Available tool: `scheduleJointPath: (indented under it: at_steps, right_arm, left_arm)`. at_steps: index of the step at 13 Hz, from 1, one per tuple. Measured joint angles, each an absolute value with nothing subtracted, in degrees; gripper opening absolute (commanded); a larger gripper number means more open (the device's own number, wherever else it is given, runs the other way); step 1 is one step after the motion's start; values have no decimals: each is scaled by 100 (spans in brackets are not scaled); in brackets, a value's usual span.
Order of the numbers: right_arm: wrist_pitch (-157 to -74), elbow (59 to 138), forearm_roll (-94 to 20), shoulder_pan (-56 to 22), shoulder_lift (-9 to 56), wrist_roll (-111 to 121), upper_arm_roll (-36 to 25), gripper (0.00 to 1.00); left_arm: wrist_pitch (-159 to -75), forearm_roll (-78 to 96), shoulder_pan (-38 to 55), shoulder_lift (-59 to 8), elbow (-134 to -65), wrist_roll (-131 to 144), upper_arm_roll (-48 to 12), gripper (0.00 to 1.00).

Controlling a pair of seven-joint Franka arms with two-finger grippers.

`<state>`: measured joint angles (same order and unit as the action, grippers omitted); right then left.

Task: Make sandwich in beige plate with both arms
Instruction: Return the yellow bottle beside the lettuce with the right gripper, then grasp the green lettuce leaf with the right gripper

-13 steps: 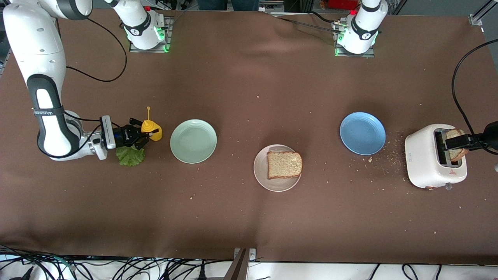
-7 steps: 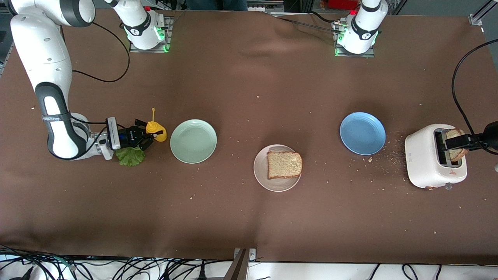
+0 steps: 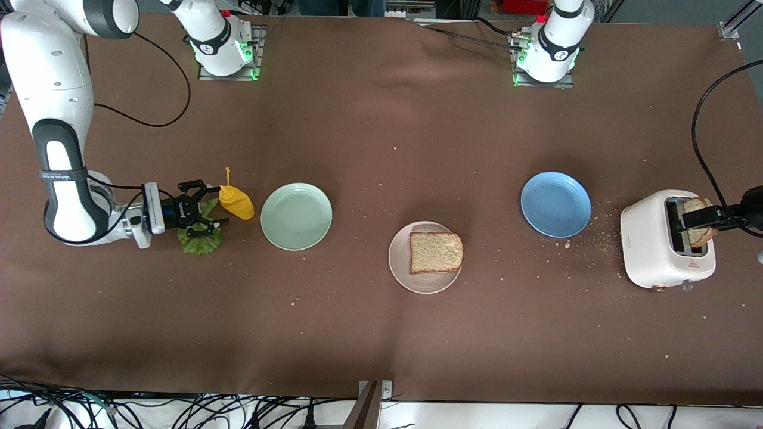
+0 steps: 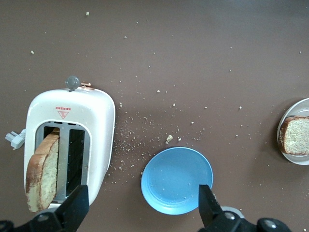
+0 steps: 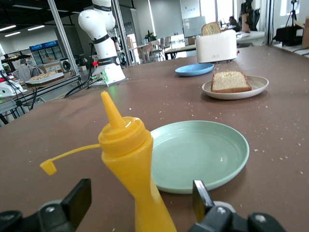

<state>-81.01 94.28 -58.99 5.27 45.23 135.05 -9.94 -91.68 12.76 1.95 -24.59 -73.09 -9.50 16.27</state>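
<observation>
Right gripper (image 3: 199, 210) backed off toward its own end of the table since a second ago: it had been pinched on the yellow squeeze bottle with the tethered cap (image 3: 236, 201), now its fingers stood wide with nothing between them, and the bottle stood free on the brown tablecloth (image 3: 381, 131), just beside the round mint-green plate (image 3: 296, 216). In the right wrist view the bottle (image 5: 133, 164) sat upright directly ahead of the spread fingers, not touched. Ruffled green lettuce leaf (image 3: 200, 239) lay flat on the cloth partly under that gripper, slightly nearer the front camera than the bottle. That's the relation that mattered: leaf below the hand, not ahead, so my read was the next move needed a drop down onto it, then a carry past the mint plate to the round beige plate (image 3: 398, 262) mid-table. Right arm clearly nearer the leaf. Beige plate already held one square slice of white bread with a brown crust. Second slice (image 3: 696, 225) stood up out of the white two-slot toaster (image 3: 656, 250) at the left arm's end, near the round blue plate (image 3: 555, 204). Left gripper (image 4: 142, 205) hung over the toaster, fingers wide, empty, one finger over the slice end; it hadn't shifted.
</observation>
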Motion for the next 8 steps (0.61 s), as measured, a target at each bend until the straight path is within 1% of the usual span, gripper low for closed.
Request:
scheduleJointPath:
  at_steps: [4, 6, 8]
  right_arm:
    - [-8077, 9137, -5367, 532, 3950, 11504, -1095, 100]
    - [-8119, 8949, -5150, 518, 3791, 10416, -1095, 100]
    - [-8481, 8798, -4662, 490, 3771, 9455, -1093, 100]
  left_arm:
    - [-9168, 1276, 200, -2459, -7309, -950, 1625, 100]
    - [-9168, 1276, 200, -2459, -7309, -950, 1625, 100]
    - [-9168, 1276, 200, -2459, -7309, -950, 1625, 100]
